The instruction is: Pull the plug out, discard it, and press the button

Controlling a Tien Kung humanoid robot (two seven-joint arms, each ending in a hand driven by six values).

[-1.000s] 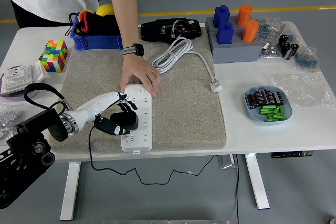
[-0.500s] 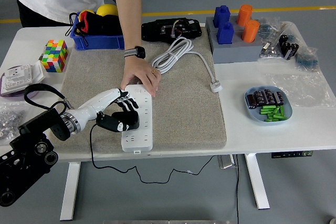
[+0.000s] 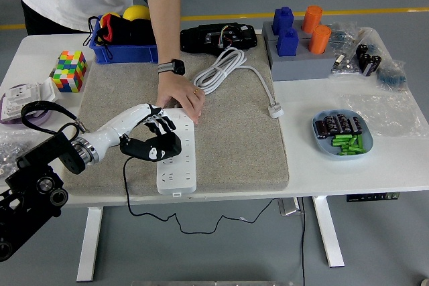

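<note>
Since the earlier frame, the left hand (image 3: 155, 135) has moved up and toward the far edge of the grey mat (image 3: 234, 145), its fingers curled tight around the black plug (image 3: 163, 147), which sits over the white power strip (image 3: 175, 152) near the mat's middle. A person's hand (image 3: 178, 98) pins the strip's far end. If that hand eases off, the strip could come up with the plug; the trailing black cord (image 3: 127, 189) may also snag at the table edge.
</note>
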